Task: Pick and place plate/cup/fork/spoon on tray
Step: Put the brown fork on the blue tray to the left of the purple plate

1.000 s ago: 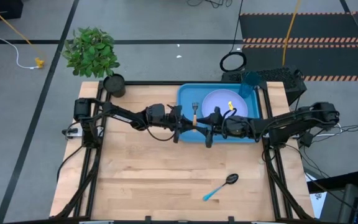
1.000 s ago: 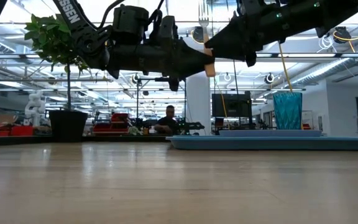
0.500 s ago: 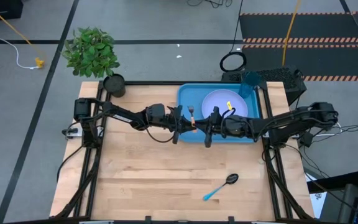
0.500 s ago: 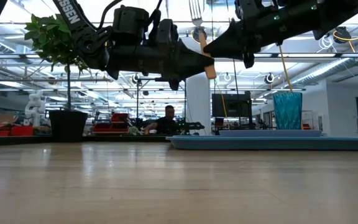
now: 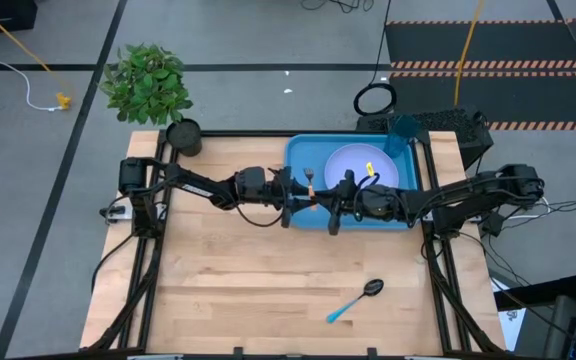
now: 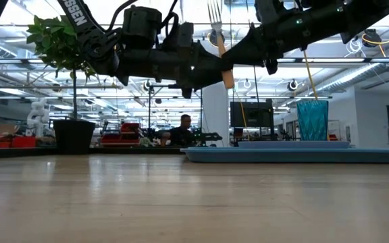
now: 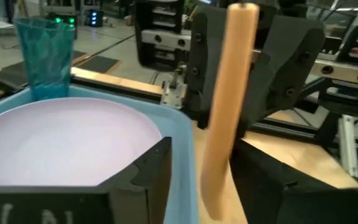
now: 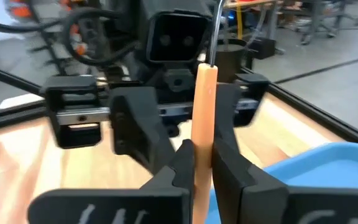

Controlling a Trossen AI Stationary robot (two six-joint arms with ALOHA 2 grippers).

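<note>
The fork point(image 5: 311, 182) has silver tines and an orange handle. It is held nearly upright, tines up, high above the near left corner of the blue tray point(image 5: 298, 150). My right gripper point(image 5: 320, 202) comes from the table's right and is shut on the fork. My left gripper point(image 5: 305, 197) faces it from the left. It is open, with one finger on each side of the handle point(image 7: 225, 124) and a gap showing. The lavender plate point(image 5: 358, 168) lies flat in the tray. The teal cup point(image 5: 400, 135) stands at the tray's far right. The blue-handled spoon point(image 5: 353, 300) lies on the table near the front. My right gripper pinches the fork's orange handle point(image 8: 202, 134) between its two fingers point(image 8: 182, 165), on the handle's lower part. The fingers come level from the table's right and lie across the handle. The fork is lifted clear, tines up point(image 6: 215, 13), leaning a little.
A green plant point(image 5: 148, 85) in a black pot point(image 5: 182, 135) stands at the table's far left corner. Bare wood lies between the arms and the spoon. In the low view a person point(image 6: 183, 131) sits in the room behind the table.
The fork has tipped from upright to a slight slant, its tines going toward the table's left and its handle staying between the two grippers. Both arms have stayed nearly where they were.
</note>
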